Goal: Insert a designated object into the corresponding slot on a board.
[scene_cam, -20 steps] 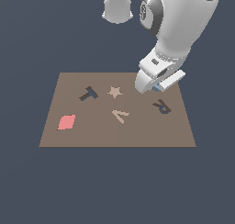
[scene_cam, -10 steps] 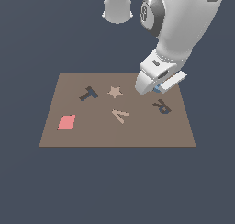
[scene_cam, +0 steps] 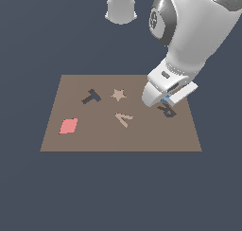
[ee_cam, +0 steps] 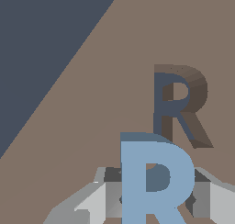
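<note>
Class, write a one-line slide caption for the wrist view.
Gripper holding the light-blue R block above the board, near the dark R-shaped slot.

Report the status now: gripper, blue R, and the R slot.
Gripper shut on blue R. R held above board, near R slot, not inserted. Nothing blocks the slot.

A light-blue R block (ee_cam: 156, 182), a dark brown R-shaped slot (ee_cam: 180, 106), a plain brown board (scene_cam: 99, 140), a pink-red diamond (scene_cam: 68, 126), a tan star (scene_cam: 118, 94).
</note>
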Tool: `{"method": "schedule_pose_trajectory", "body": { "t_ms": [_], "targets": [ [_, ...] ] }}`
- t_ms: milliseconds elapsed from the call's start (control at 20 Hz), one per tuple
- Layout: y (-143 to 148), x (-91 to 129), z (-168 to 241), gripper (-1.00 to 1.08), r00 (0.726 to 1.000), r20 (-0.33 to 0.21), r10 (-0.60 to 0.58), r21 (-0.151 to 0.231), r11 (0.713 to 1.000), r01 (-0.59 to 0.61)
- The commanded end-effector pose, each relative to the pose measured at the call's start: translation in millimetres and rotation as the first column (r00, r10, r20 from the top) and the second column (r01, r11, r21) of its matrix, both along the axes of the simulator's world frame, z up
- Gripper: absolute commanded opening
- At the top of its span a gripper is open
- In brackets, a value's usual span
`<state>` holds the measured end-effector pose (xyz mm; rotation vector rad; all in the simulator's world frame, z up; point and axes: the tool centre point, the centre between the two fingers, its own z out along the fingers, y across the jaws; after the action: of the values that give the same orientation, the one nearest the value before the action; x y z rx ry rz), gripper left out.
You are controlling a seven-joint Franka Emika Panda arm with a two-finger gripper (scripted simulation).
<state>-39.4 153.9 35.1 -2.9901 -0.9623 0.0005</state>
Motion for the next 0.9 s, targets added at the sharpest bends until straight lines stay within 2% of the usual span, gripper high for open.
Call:
{"method": "schedule_pose_trajectory", "body": {
  "t_ms": [0, 400, 850],
  "targets": [
    [2, 13, 2, -1.0, 1.0, 0.0, -0.007, 0.0, 1.0, 0.007],
    [5, 43, 5, -1.0, 1.0, 0.0, -0.021, 0.0, 1.0, 0.021],
    [6, 51, 5, -1.0, 1.0, 0.0, -0.024, -0.001, 1.0, 0.024]
  ]
}}
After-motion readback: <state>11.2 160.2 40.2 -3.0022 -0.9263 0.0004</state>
